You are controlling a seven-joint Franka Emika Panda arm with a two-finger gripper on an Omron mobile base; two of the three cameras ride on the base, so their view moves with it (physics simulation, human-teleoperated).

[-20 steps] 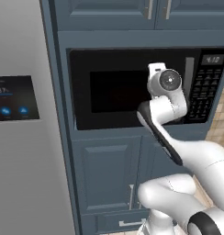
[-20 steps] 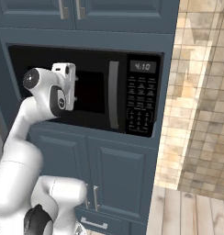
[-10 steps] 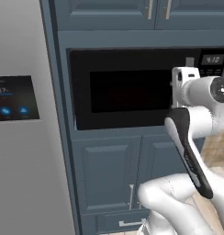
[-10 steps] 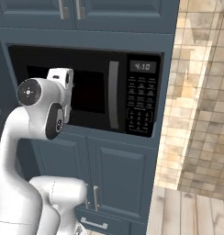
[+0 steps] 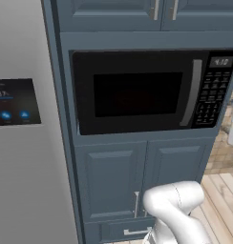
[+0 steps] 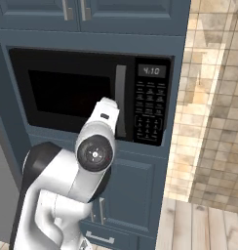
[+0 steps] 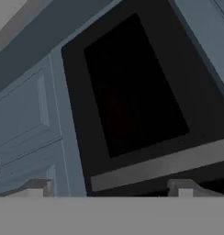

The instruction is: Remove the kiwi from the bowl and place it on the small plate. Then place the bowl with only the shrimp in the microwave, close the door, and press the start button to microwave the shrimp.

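With the built-in black microwave (image 5: 152, 90) shut behind its black glass-windowed door (image 6: 72, 90), you are at the start-button step; your gripper (image 7: 111, 190) stands wide apart, empty, facing the long grey handle (image 7: 162, 165). You next need the right-side keypad (image 6: 150, 110), I judge.

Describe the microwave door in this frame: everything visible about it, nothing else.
The door is glossy black with a dark glass window that shows nothing inside. A long grey bar handle runs vertically along its right edge, next to the keypad. It is shut, flush with the microwave front, set into the blue-grey cabinetry. Nothing touches it. In the hand view it appears rolled, with the handle near the bottom.
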